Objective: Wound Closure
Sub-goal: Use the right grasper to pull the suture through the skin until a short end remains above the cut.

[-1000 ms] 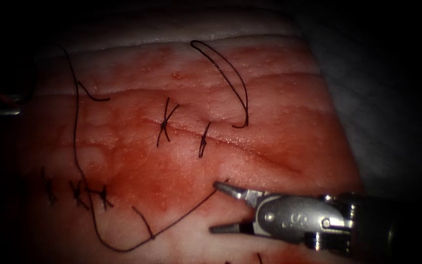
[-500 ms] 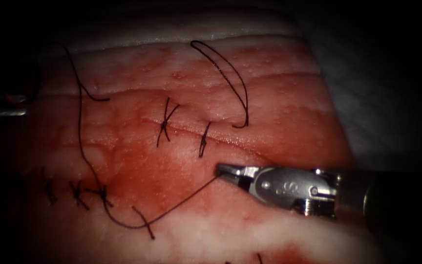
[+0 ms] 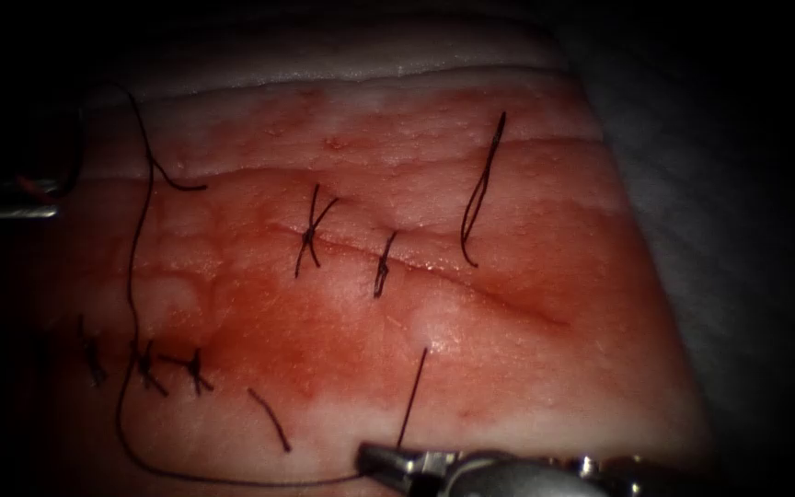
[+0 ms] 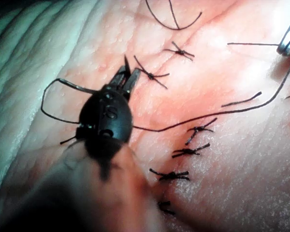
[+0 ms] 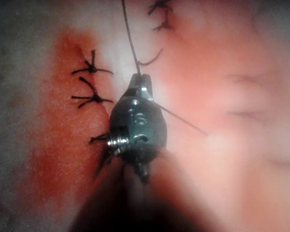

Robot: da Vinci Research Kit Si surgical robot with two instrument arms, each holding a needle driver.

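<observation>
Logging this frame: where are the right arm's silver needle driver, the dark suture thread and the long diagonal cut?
Right arm's silver needle driver [image 3: 381,456]: endoscope view, jaw tips.
Dark suture thread [image 3: 128,304]: endoscope view, long strand.
Long diagonal cut [image 3: 471,287]: endoscope view, unstitched stretch.

Dark thread [image 3: 129,304] slack across red-stained tissue [image 3: 526,368], beside stitched cut [image 3: 471,285].

Thread [image 3: 131,304] left of cut [image 3: 434,271]

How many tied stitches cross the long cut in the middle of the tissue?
2. One stitch crosses the cut near its left end; the other stitch lies just right of it. None seems hidden. The right tool holds the thread in shut jaws.
</observation>
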